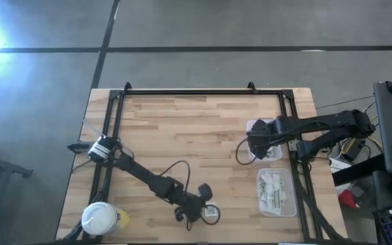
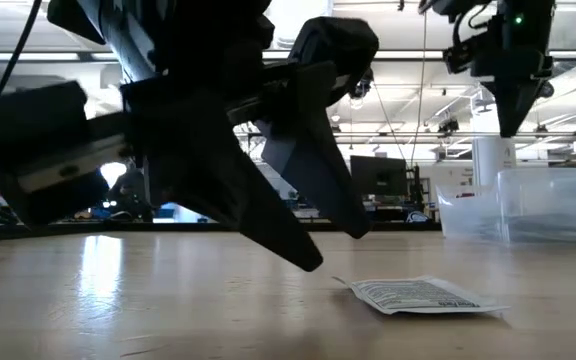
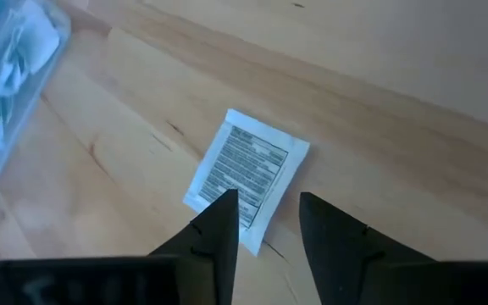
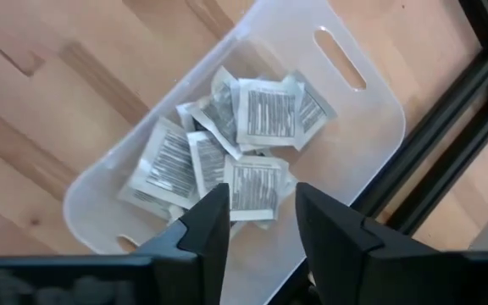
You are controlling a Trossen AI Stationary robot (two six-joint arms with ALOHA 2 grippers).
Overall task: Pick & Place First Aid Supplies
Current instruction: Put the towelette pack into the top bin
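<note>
Risk of a missed pinch: left gripper [image 3: 265, 222] parted narrowly, empty, poised over edge of one flat white packet [image 3: 246, 175] lying on bare table [image 1: 182, 129]; could slide rather than lift. Right gripper [image 4: 261, 216] apart, holding nothing, hanging over tub [image 4: 363, 169] of packets. Pale wood planks, dark frame. Beyond: bright hall, ceiling lights, monitor.

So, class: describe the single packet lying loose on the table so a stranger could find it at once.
Start at the wooden table and go to its near edge, where the left tool hovers. Below it lies one square white packet with dark print, flat on bare wood; every other packet sits inside a clear tub.
</note>
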